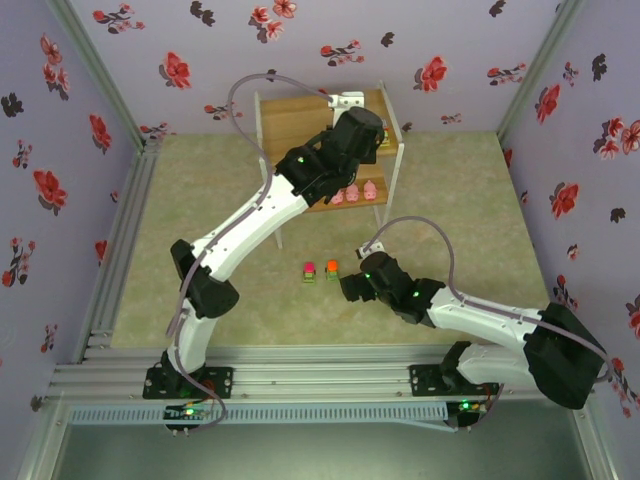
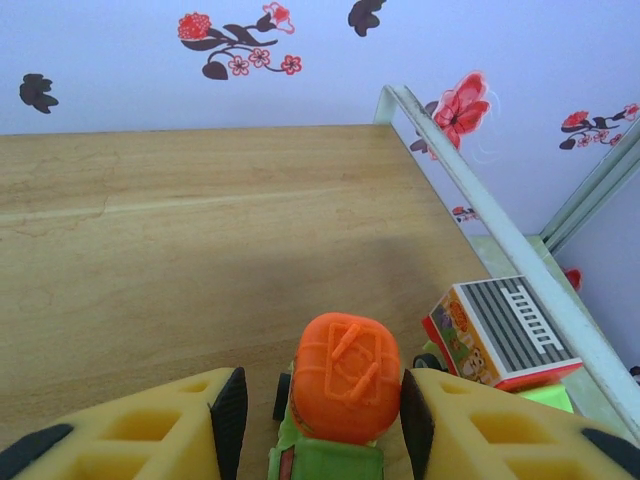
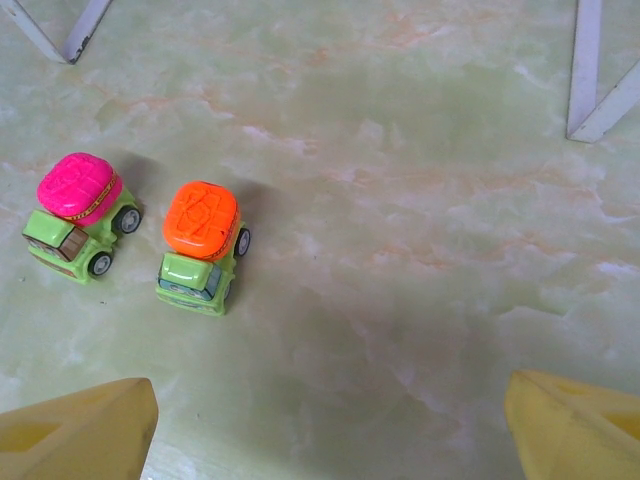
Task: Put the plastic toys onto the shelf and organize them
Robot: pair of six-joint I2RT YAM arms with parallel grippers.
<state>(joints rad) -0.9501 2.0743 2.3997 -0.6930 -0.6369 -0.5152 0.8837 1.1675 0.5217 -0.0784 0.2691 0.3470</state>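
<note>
On the top board of the shelf (image 2: 200, 230), grained light wood on a thin white frame, the left gripper (image 2: 322, 420) is recorded part open around the orange-topped truck (image 2: 345, 378). The truck's moulded orange dome is turned up, its green cab toward the lens, and its long axis runs along the fingers. This detail is resolved in the left wrist view; overhead, the arm's black wrist lies over that spot. Just to the right, the grey-topped truck (image 2: 500, 335) stands by the frame rail. Pale-pink pigs (image 1: 352, 192) are noted in a row on the lower tier. On the marbled green table (image 3: 420, 150), the magenta-topped truck (image 3: 75, 215) and the loose orange-topped truck (image 3: 200, 245) stand side by side, apart. Their cabs point toward the right gripper (image 3: 330, 430), whose yellow fingers are spread wide and empty.
</note>
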